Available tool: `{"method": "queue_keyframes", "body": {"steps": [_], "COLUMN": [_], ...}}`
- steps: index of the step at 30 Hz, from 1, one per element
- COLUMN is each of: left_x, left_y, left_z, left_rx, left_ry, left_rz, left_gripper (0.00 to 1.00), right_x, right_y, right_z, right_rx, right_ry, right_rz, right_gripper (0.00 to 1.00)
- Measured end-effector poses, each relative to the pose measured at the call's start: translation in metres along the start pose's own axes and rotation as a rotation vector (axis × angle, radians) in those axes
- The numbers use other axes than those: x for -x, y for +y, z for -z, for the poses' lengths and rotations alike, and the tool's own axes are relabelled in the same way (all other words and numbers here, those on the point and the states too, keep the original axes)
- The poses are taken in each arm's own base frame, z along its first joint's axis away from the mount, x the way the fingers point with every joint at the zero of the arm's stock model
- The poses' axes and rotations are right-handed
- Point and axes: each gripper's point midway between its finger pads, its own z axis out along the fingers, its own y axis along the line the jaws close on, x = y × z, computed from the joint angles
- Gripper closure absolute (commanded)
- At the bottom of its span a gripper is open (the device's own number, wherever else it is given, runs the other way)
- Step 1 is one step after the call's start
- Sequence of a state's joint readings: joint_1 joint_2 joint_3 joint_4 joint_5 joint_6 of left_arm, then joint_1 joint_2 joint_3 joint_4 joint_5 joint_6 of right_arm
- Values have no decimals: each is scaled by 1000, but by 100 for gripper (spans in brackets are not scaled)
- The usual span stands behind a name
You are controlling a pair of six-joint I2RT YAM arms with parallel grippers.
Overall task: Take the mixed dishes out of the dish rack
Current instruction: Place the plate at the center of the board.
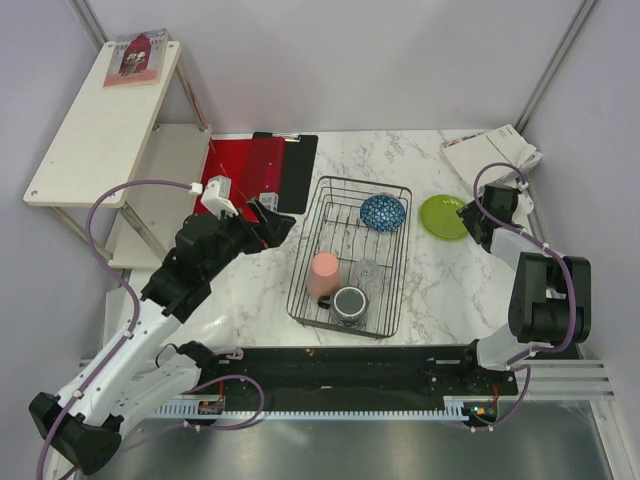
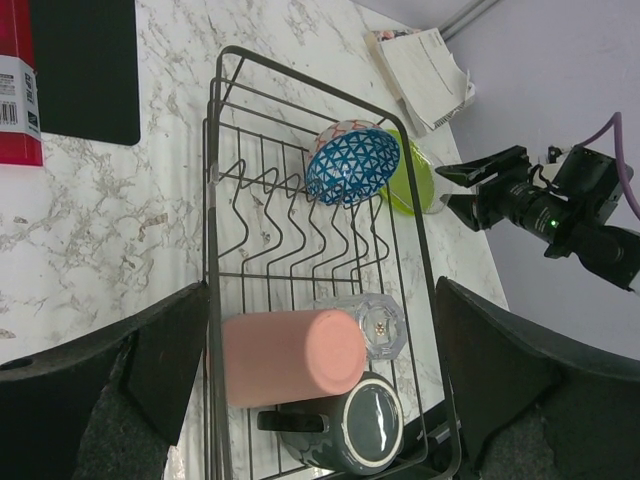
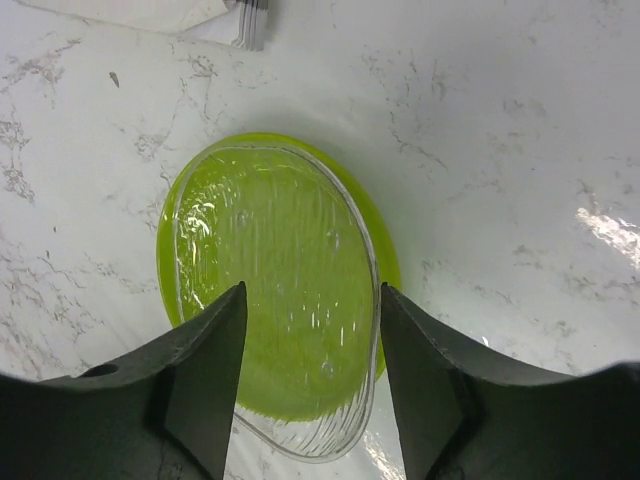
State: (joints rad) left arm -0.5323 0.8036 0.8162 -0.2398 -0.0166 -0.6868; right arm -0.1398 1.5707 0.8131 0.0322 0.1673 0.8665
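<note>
As left end effector and right end effector gape, marble table bears dish rack.

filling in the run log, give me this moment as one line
left gripper open beside dish rack | right gripper open over lime-green plate on table | bowl, cup, glass, mug in rack
</note>
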Motion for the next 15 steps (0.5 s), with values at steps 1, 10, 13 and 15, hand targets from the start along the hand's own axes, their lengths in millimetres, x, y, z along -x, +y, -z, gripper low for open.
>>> {"method": "queue_keyframes", "body": {"steps": [1, 10, 13, 15], "left_x": [0, -9, -14, -18], "left_y": [0, 3, 7, 11], "left_z": [-1, -5, -8, -11], "left_rx": [1, 6, 21, 40], "left_ry": [1, 40, 58, 73], "left_rz": [0, -1, -1, -1], "left_gripper": [1, 1, 1, 0], "right_x": [1, 19, 20, 13], "right_y": [-1, -10, -13, -17], "right_z": [1, 24, 31, 41], "right_rx": [-4, -70, -75, -60], "right_ry": [-5, -75, -83, -79], "right_rz": [5, 52, 60, 62], "right_gripper": [33, 30, 32, 32]}}
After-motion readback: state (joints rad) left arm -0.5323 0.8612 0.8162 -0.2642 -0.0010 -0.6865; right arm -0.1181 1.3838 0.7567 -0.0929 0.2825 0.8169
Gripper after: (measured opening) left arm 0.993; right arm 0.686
